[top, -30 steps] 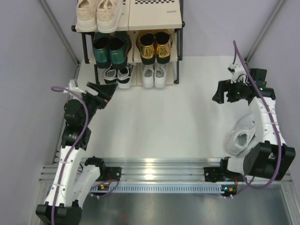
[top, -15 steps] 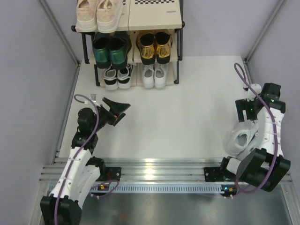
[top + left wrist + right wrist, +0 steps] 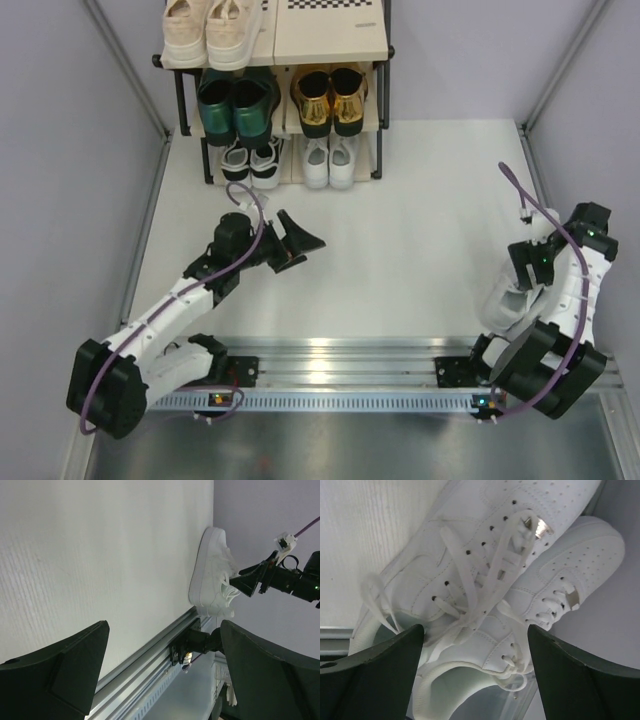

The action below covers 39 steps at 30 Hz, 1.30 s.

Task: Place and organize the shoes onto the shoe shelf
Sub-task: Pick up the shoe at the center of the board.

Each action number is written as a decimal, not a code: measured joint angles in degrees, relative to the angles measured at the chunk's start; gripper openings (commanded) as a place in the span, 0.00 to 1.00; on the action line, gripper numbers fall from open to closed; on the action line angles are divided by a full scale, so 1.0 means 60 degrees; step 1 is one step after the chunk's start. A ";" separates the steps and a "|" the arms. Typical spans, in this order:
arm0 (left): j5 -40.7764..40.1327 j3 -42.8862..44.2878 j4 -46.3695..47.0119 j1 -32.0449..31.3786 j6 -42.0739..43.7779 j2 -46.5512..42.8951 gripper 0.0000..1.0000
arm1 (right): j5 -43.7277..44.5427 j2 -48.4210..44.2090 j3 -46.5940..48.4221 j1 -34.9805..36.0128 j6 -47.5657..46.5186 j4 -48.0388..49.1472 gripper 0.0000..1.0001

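1. Left gripper (image 3: 162, 630): fingers (image 3: 75, 670) released and spread wide, holding nothing. Bare table (image 3: 420, 220) shows in the gap.
2. Left gripper, position: left of the table's middle, tips pointing right. It is in front of the shoe shelf (image 3: 330, 40) and apart from it.
3. Right gripper (image 3: 475, 630): fingers (image 3: 375, 675) released and spread wide, clamped on nothing. They hang over the chunky white sneakers (image 3: 485, 565), whose loose laces show in the gap.
4. Chunky white sneakers, location: on the table at its near right corner, beside the rail (image 3: 340, 360) and the right arm's base. The two shoes touch, one overlapping the other.
5. Shoe shelf, location: far edge of the table, left of centre, upright, three tiers.
6. Top tier, left half: beige sneakers (image 3: 210, 30), side by side.
7. Middle tier: dark green loafers (image 3: 235, 105) at left, gold loafers (image 3: 330, 98) at right.
8. Bottom tier: black-and-white sneakers (image 3: 250, 162) at left, white lace-ups (image 3: 330, 160) at right.
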 measured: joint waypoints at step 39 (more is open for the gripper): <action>-0.0703 0.0776 0.3719 -0.2528 -0.0419 0.2164 0.98 | -0.6011 0.0299 0.1894 0.2229 -0.0401 -0.1443 0.00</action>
